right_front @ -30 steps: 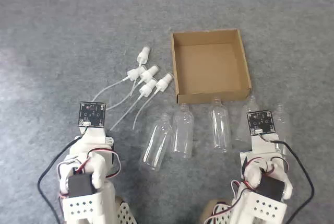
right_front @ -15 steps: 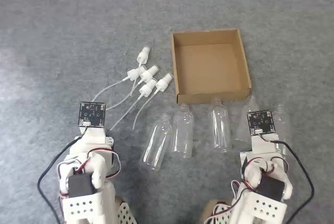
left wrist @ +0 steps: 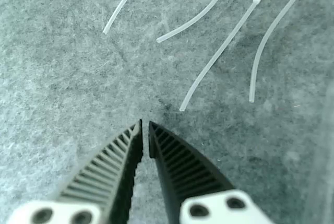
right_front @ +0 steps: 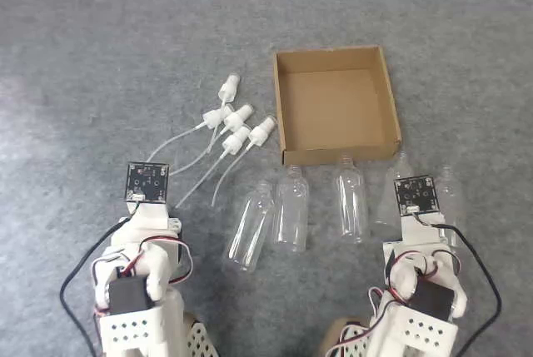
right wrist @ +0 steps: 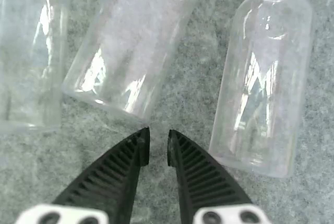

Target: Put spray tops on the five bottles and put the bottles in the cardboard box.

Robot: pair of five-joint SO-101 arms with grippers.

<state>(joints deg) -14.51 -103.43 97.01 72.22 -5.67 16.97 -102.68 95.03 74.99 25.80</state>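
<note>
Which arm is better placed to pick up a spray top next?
Left. The left gripper hovers just short of the tubes of the spray tops, while the right gripper sits among the bottles, farther from them.

Bright, even, diffuse light from above. Grey desk (right_front: 100, 66) matte, evenly lit. Faint shadow along inner walls of cardboard box (right_front: 336, 107). White glare streaks on clear bottles (right wrist: 263, 78), right wrist view.
</note>
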